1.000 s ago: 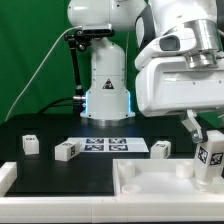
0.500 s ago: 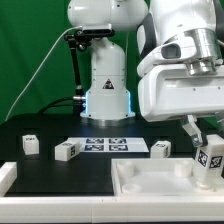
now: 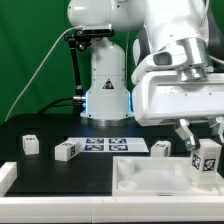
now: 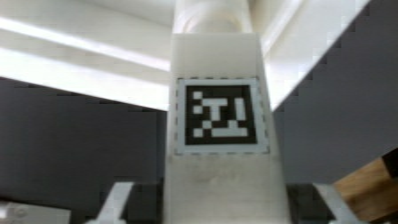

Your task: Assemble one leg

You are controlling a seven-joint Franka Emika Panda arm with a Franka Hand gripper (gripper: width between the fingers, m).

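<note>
at the exterior view's left a first spare leg [image 3: 30,144] stands alone on the black worktop [image 3: 50,128], well apart from everything else. further right a second spare leg [image 3: 67,150] sits just beside the left end of the marker board [image 3: 110,146], which lies flat in front of the arm's white base [image 3: 108,85]. a third spare leg [image 3: 160,148] sits just beside the marker board's right end. nearer the camera the large white tray-like board [image 3: 150,178] with its raised rim takes up the front right of the worktop. at the far right the arm's bulky white wrist hangs over that board, and below it the claw [image 3: 205,148] is closed on the leg [image 3: 208,160], a dark finger [image 3: 185,133] pressed to the side that faces the exterior view's left. the leg is clear of the spare ones, over the right end of the tray-like board, a little tilted, one tag facing the camera. whether its lower end touches the board i cannot tell. in the wrist view the leg [image 4: 221,90] stands tall between the claw's [image 4: 217,200] two grey fingers [image 4: 125,200], which grip its near end from both sides with no gap showing, its black-and-white tag turned to the lens, with pale bands of the board and the dark worktop blurred behind it.
</note>
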